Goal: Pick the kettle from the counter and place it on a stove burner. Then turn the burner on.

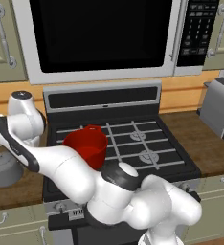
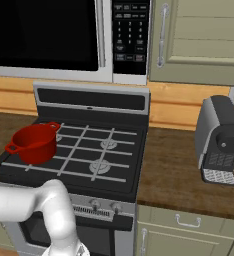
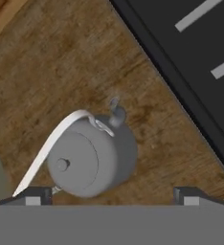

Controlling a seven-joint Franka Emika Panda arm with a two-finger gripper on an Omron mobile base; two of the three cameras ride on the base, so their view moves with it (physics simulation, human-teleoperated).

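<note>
Hand view looks straight down on the kettle (image 3: 92,155), a squat grey body with a knobbed lid, a short spout pointing up the picture and a pale arched handle swung over to its left side; it sits on the brown wood-grain counter (image 3: 61,62), near the black edge of the cooktop (image 3: 181,62) that crosses the upper right; the gripper (image 3: 111,196) hangs above it with its two dark fingertips (image 3: 33,197) spread wide apart, one at each side of the bottom edge, holding nothing; the kettle lies nearer the left tip than the right. Left base view shows the kettle (image 1: 5,168) on the counter to the left of the stove, with the white arm bent over it; a red two-handled pot (image 1: 86,144) stands on the left front grate; the right-side stove burner (image 1: 147,156) lies bare under the pale bars; a microwave (image 1: 99,36) hangs above.
</note>
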